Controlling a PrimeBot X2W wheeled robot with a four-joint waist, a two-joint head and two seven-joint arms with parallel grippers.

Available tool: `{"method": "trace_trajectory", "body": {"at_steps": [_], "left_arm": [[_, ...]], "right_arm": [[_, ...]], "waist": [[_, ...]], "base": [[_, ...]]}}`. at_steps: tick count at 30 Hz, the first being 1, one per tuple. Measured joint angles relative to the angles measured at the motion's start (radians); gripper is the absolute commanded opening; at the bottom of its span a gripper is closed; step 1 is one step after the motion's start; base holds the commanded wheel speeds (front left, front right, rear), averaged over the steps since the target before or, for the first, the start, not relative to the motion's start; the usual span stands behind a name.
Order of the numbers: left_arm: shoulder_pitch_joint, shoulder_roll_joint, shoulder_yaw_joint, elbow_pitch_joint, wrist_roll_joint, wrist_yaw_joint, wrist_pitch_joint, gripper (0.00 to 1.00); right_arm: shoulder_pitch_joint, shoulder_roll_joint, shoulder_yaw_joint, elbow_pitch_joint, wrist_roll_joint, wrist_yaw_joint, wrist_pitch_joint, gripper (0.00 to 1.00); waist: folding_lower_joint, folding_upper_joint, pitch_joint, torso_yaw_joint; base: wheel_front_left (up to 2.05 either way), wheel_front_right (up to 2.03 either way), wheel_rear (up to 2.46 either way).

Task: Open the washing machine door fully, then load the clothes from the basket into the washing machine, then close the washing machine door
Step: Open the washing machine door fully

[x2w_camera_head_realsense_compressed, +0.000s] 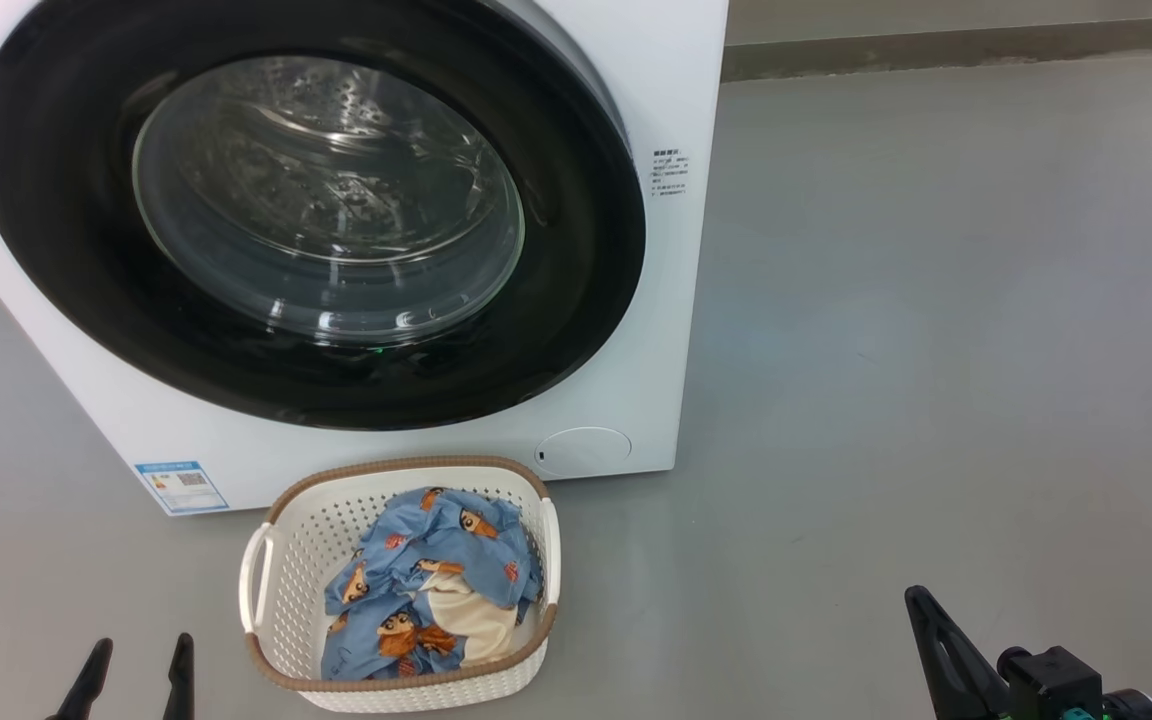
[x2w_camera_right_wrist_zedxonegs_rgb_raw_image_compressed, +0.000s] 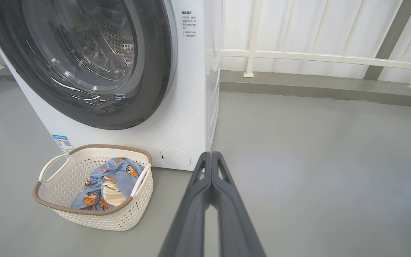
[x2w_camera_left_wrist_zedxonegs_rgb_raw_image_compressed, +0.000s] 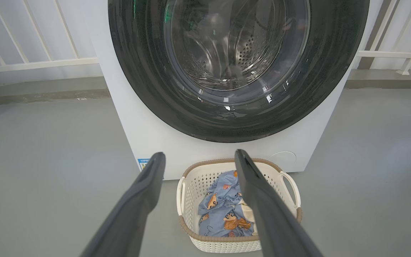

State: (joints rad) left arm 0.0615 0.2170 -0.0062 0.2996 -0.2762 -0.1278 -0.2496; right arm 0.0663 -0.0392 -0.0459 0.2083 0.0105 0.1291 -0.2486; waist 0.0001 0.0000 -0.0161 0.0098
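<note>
No step is done. The washing machine door (x2w_camera_head_realsense_compressed: 56, 200), left of your pinched, empty right claw (x2w_camera_right_wrist_zedxonegs_rgb_raw_image_compressed: 211, 154), is closed. The clothes (x2w_camera_head_realsense_compressed: 436, 590) lie in the basket (x2w_camera_head_realsense_compressed: 316, 520) ahead of your wide left claw (x2w_camera_left_wrist_zedxonegs_rgb_raw_image_compressed: 199, 154).

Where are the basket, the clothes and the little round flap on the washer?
the basket (x2w_camera_head_realsense_compressed: 296, 590), head view, perforated left wall.
the clothes (x2w_camera_head_realsense_compressed: 466, 555), head view, blue printed fabric.
the round flap (x2w_camera_head_realsense_compressed: 584, 450), head view, its centre.

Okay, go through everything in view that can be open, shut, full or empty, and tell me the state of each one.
washing machine door: shut.
round flap: closed.
basket: upright, not yet emptied.
clothes: bundled inside the basket, not yet loaded.
left pincer: open, empty.
right pincer: shut, holding nothing.
</note>
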Motion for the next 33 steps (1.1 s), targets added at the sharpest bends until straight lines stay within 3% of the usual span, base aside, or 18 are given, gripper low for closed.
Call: {"method": "trace_trajectory", "body": {"at_steps": [9,15,20,21,26,33], "left_arm": [[0.0,0.0,0.0,0.0,-0.002,0.0,0.0,1.0],[0.0,0.0,-0.004,-0.001,-0.004,0.0,0.0,1.0],[0.0,0.001,-0.006,-0.003,-0.01,0.0,0.0,1.0],[0.0,0.001,-0.006,-0.003,-0.01,0.0,0.0,1.0],[0.0,0.002,-0.007,-0.008,-0.018,0.0,0.0,1.0],[0.001,0.011,-0.046,-0.017,-0.03,0.0,0.0,1.0]], "right_arm": [[0.0,0.0,0.0,0.0,0.01,0.0,0.0,0.0],[0.0,0.0,-0.008,0.004,0.169,0.0,0.0,0.0],[-0.001,0.001,-0.03,0.019,0.443,0.0,0.0,0.0],[-0.001,0.001,-0.03,0.019,0.443,0.0,0.0,0.0],[-0.003,0.001,-0.073,0.036,0.783,0.0,-0.001,0.0],[-0.005,0.004,-0.121,0.041,1.158,0.0,-0.001,0.0]], "waist": [[0.0,0.0,0.006,0.0],[-0.0001,0.0,0.009,0.009],[0.0,0.0,0.015,0.014],[0.0,0.0,0.015,0.014],[0.0,0.0,0.023,0.021],[0.0,0.0,0.044,0.04]], "base": [[0.0,0.0,0.0],[0.0,0.0,0.0],[0.0,0.0,0.0],[0.0,0.0,0.0],[0.0,0.0,0.0],[0.0,0.0,0.0]]}}
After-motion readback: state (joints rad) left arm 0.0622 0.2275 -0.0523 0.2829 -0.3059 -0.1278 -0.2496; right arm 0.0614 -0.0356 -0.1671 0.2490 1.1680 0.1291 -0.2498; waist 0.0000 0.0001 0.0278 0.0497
